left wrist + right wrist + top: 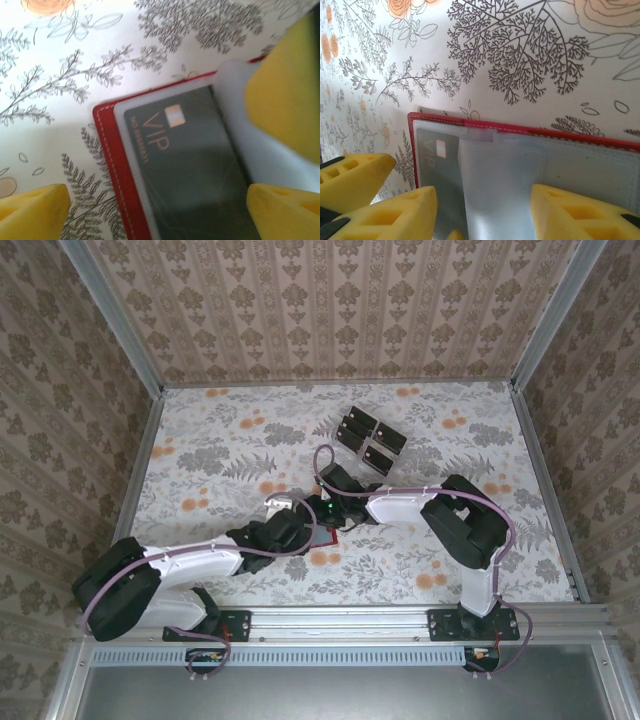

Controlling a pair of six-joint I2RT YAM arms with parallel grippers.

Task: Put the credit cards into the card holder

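Found left jaws wide apart astride the open card holder (107, 145) on the desk (200, 460); could not tell grip of right jaws, half apart over its pale pocket (495, 190). Saw one credit card (195, 170) seated inside; judged the other credit cards (390, 438), grouped farther back, yet to go in.

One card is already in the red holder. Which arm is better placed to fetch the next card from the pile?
Probably the right. The pile of credit cards lies just beyond the right fingers; the left fingers, wide open over the card holder, would have to reach past them.
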